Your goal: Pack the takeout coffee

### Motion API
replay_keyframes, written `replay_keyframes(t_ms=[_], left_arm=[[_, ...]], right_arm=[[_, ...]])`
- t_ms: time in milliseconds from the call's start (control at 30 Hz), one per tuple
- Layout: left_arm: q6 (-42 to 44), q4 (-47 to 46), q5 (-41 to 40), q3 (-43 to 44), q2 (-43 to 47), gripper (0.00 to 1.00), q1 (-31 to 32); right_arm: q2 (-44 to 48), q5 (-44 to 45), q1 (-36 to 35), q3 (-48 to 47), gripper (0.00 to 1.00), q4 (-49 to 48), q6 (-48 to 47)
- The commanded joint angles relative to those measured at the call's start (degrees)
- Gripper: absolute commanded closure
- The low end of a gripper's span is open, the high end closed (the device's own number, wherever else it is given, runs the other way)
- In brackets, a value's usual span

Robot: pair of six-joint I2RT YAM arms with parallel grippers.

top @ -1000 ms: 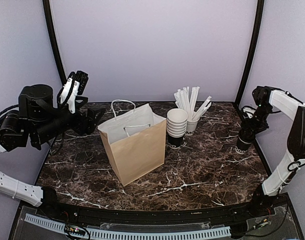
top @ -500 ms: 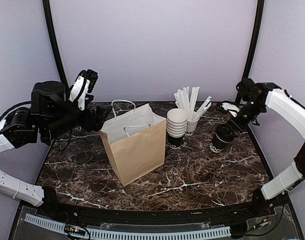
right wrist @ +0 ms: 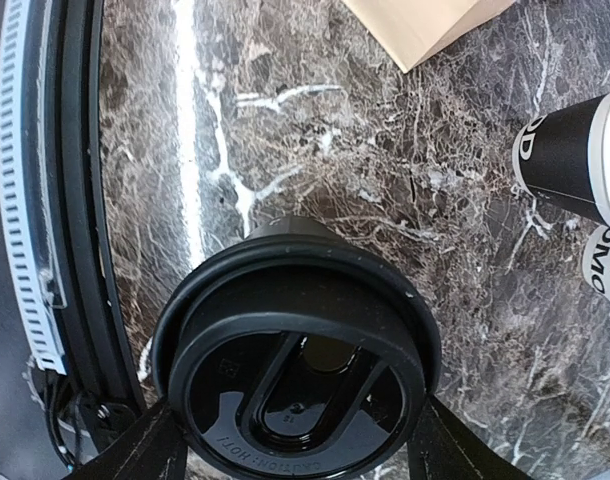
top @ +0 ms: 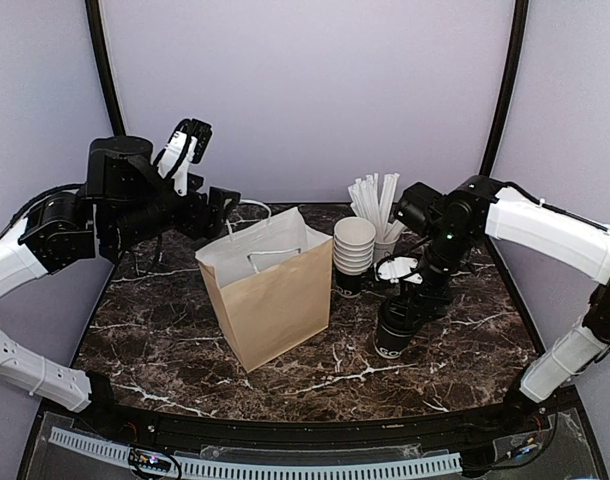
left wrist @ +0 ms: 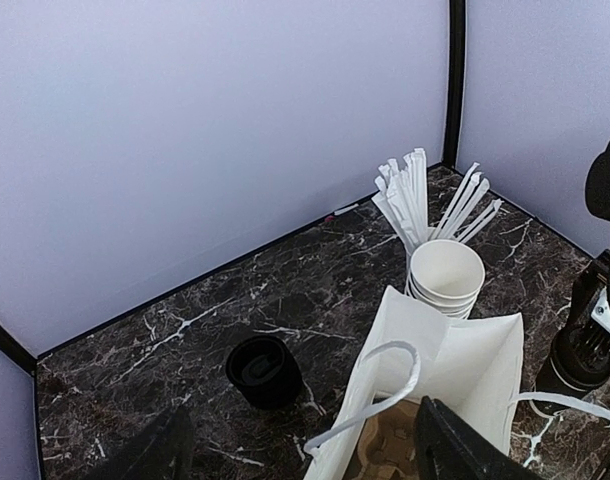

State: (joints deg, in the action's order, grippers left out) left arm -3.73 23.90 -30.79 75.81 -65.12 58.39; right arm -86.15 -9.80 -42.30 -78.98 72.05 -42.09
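Right gripper (top: 402, 303) is clamped on the takeout coffee (right wrist: 295, 360); I'd keep it upright, lift it over the paper bag (top: 272, 300) at its nine o'clock (left gripper (top: 186, 148) gapes, empty), then lower gently.

glossy plastic lid (right wrist: 295, 370) on takeout coffee (top: 391, 332), matt brown paper bag (top: 275, 305).

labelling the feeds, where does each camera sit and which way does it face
Top external: above and behind the robot, looking down on the table; left arm and right arm show.
Left wrist: at the front left, looking down over the paper bag towards the straws; its open jaws at the bottom edge.
Right wrist: straight down on the takeout coffee; its jaws flank the lid.
Shared: top external and left wrist both show bag, straws and cup stack.
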Motion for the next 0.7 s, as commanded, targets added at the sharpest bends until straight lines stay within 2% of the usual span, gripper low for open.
replay_keyframes(t_ms=[0, 300, 367, 433, 467, 667], left_arm=[[-2.54, -0.36, 0.95, 1.29, 0.03, 0.21, -0.29], [-2.31, 1.47, 1.81, 4.06, -2.68, 0.21, -0.47], [-2.14, 1.58, 2.05, 4.38, -2.80, 0.21, -0.55], [-2.09, 1.59, 2.19, 4.38, -2.70, 0.21, -0.63], [-2.10, 1.57, 2.20, 4.36, -2.61, 0.21, -0.71], [-2.44, 1.82, 2.65, 4.05, -2.20, 0.21, -0.86]], right_arm=[[1.44, 4.30, -1.15, 0.15, 0.27, 1.01, -4.20], [1.79, 4.11, -1.37, 5.57, 0.26, -3.09, -4.77], [1.86, 4.01, -1.46, 5.93, 0.22, -3.22, -4.60], [1.99, 3.59, -1.53, 5.59, 0.05, -2.87, -4.51], [2.10, 3.18, -1.51, 5.06, 0.02, -2.42, -4.42], [2.88, -0.23, -1.68, 2.81, 0.01, -1.86, -2.40]])
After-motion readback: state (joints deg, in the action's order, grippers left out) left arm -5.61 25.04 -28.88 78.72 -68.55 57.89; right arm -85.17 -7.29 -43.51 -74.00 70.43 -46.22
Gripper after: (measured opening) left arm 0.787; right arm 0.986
